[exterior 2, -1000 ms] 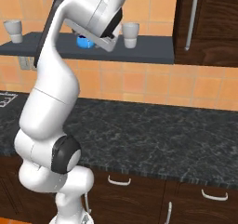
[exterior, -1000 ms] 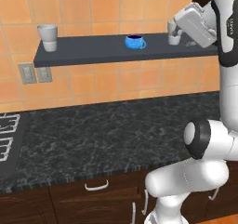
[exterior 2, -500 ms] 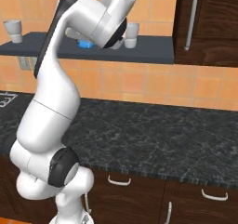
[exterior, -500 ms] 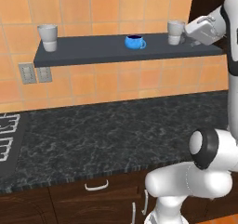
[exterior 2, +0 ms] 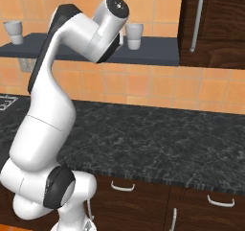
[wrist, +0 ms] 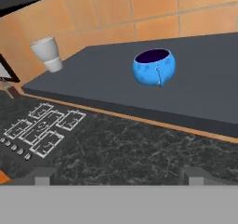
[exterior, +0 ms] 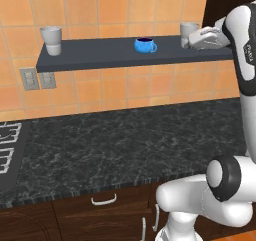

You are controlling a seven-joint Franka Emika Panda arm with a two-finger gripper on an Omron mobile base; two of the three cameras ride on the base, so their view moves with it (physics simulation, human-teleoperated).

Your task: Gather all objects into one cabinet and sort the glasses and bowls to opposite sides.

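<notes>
A small blue handled bowl [exterior: 145,45] [wrist: 155,66] stands mid-shelf on the flat dark grey wall shelf [exterior: 110,57]. One pale glass [exterior: 51,40] [wrist: 48,53] [exterior 2: 14,31] sits at the shelf's left end. Another glass [exterior: 188,34] [exterior 2: 134,36] sits near the right end. My gripper [exterior: 196,41] hovers at shelf height just right of that right glass, pointing left along the shelf. In the hand view its tips stand wide apart, so the gripper [wrist: 118,176] is open and holds nothing. The dark brown cabinet [exterior 2: 220,28] with its long grey handle [exterior 2: 196,19] is shut, right of the shelf.
A black speckled counter [exterior: 125,145] runs below the shelf, with a stove [exterior: 7,150] at its left end. Drawers with small white handles [exterior 2: 123,187] sit under it. A wall socket [exterior: 31,79] hangs below the shelf's left end.
My hand has dropped a little and levelled out beside the right glass, which is now partly hidden in the left base view. The jaws have stayed open.
</notes>
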